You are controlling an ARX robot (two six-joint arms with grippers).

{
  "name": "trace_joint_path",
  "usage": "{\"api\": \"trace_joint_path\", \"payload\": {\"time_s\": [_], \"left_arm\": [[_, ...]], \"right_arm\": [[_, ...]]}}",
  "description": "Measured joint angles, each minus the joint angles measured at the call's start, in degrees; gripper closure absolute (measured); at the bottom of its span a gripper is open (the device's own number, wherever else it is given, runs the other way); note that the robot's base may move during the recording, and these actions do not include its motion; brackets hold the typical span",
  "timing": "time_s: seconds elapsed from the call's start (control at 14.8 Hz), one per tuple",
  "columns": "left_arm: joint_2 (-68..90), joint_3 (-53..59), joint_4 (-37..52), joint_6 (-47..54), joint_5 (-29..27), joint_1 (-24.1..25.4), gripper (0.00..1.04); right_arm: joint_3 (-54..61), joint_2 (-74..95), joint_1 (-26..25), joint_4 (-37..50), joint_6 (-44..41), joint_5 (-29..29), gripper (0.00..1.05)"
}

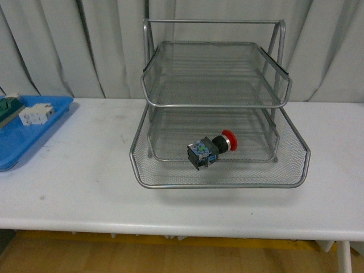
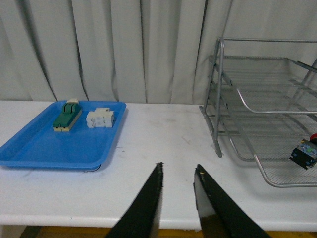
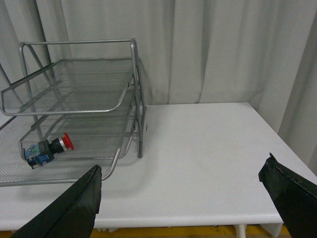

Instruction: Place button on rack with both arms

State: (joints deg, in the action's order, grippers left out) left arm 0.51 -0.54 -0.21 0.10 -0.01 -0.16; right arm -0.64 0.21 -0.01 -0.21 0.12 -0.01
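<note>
Far left on the white table (image 1: 85, 170): a blue tray (image 1: 23, 145) holding a green-topped block (image 1: 8, 109) and, just beside it, a white component (image 1: 35, 114). Next, seen from the left wrist, the left gripper (image 2: 179, 167) over the table's near edge, jaws a little apart with nothing between them, well clear of both tray and rack. In the middle, the rack (image 1: 244, 176) of silver wire mesh, lowest tier reaching farthest forward. On that tier's mesh, the button (image 1: 211, 149) — lying on its side, red cap to the right, black-and-blue body to the left. Farthest right, the right gripper (image 3: 182, 166) — jaws spread wide, empty, over bare table beside the rack.
</note>
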Motion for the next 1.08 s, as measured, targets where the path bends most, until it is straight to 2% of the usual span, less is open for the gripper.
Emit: {"api": "trace_joint_path", "payload": {"time_s": [0.27, 0.4, 0.54, 0.61, 0.88, 1.08], "left_arm": [[-0.02, 0.0, 0.0, 0.0, 0.0, 0.0, 0.32], [0.0, 0.0, 0.0, 0.0, 0.0, 0.0, 0.07], [-0.02, 0.0, 0.0, 0.02, 0.0, 0.0, 0.07], [-0.02, 0.0, 0.0, 0.02, 0.0, 0.0, 0.07], [-0.02, 0.0, 0.0, 0.02, 0.0, 0.0, 0.07], [-0.02, 0.0, 0.02, 0.02, 0.0, 0.0, 0.07]], "right_arm": [[-0.09, 1.75, -0.15, 1.18, 1.62, -0.42, 0.06], [-3.96, 20.24, -0.7, 16.74, 6.36, -1.05, 0.06], [-13.84, 42.34, 2.58, 32.3, 8.28, 0.85, 0.06], [-20.52, 52.87, 5.44, 33.55, 9.16, 2.01, 0.06], [-42.14, 84.3, 16.87, 17.0, 11.5, 4.81, 0.09], [-47.47, 90.6, 22.53, 8.59, 13.44, 4.52, 0.43]]}}
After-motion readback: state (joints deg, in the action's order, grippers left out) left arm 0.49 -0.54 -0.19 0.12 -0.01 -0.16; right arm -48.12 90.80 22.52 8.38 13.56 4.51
